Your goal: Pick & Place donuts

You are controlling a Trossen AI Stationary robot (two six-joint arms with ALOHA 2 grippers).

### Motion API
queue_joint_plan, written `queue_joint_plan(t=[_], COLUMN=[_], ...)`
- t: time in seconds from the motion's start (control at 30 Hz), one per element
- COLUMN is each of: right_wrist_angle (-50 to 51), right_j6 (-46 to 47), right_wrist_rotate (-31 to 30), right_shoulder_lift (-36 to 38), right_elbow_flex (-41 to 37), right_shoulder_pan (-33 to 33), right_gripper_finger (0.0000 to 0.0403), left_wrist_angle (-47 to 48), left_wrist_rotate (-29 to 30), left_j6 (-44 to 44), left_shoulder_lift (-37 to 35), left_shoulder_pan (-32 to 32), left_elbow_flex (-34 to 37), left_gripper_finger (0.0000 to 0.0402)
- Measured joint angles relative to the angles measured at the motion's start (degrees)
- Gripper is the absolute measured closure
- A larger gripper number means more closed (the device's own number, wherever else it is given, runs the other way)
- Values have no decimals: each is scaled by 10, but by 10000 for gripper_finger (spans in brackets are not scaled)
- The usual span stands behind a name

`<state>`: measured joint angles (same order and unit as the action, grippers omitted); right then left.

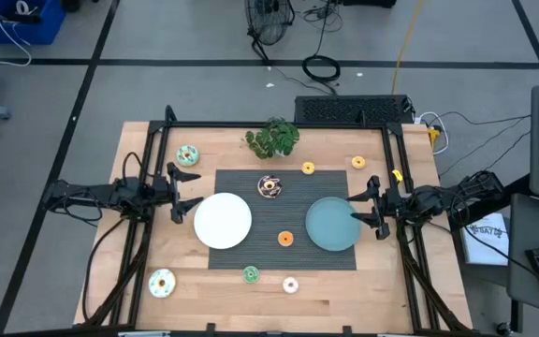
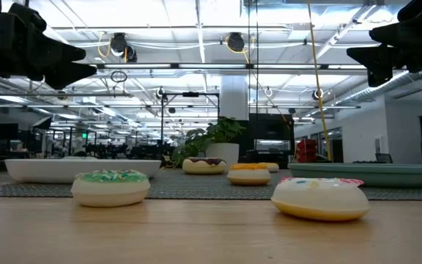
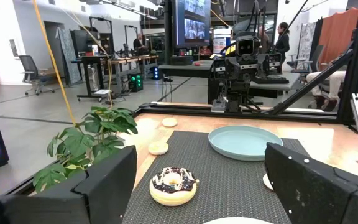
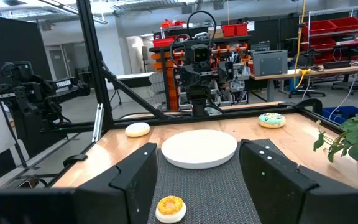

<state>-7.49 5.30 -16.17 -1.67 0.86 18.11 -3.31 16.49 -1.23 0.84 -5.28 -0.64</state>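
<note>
Several small iced donuts lie flat on the table: a chocolate one (image 1: 269,186) (image 3: 173,184) and an orange one on the dark mat, and a yellow one at its far edge. A green one (image 1: 251,274) (image 2: 110,187) and a pink one (image 1: 291,285) (image 2: 319,198) sit on the wood near the front. Mint ones (image 1: 187,155) (image 1: 161,283) lie at the left. My left gripper (image 1: 178,195) (image 3: 199,155) stands open above the table's left side. My right gripper (image 1: 368,211) (image 4: 199,155) stands open above the right side. Both point level toward the middle, with nothing between the fingers.
A white plate (image 1: 223,221) and a teal plate (image 1: 333,225) rest on the dark mat (image 1: 285,257). A green leafy plant (image 1: 272,138) stands at the far edge. Another yellow donut (image 1: 358,162) lies at the far right. A black frame borders the table's sides.
</note>
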Motion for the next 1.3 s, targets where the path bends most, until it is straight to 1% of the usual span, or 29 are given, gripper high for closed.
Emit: queue_joint_plan(t=[0.67,0.8,0.87,0.97,1.03,1.1,1.17,1.23,1.3], right_wrist_angle=[-1,-30,-40,-46,-49,-64,-74,-73,-64], right_j6=[0,1,24,96,109,71,51,51,60], right_wrist_rotate=[0,-1,0,-3,-6,-27,-73,-152,-261], right_shoulder_lift=[0,0,0,0,0,0,0,-4,-18], right_elbow_flex=[0,0,0,0,0,0,0,0,8], right_shoulder_pan=[0,0,0,0,0,0,0,0,0], right_gripper_finger=[190,190,190,190,190,190,190,190,190], left_wrist_angle=[0,0,0,0,0,0,0,0,0], left_wrist_rotate=[0,0,0,0,0,0,0,0,0], left_j6=[0,0,0,0,0,0,0,0,0], left_shoulder_lift=[0,0,0,0,0,0,0,0,0], left_shoulder_pan=[0,0,0,0,0,0,0,0,0], left_elbow_flex=[0,0,0,0,0,0,0,0,0], left_gripper_finger=[52,52,52,52,52,52,52,52,52])
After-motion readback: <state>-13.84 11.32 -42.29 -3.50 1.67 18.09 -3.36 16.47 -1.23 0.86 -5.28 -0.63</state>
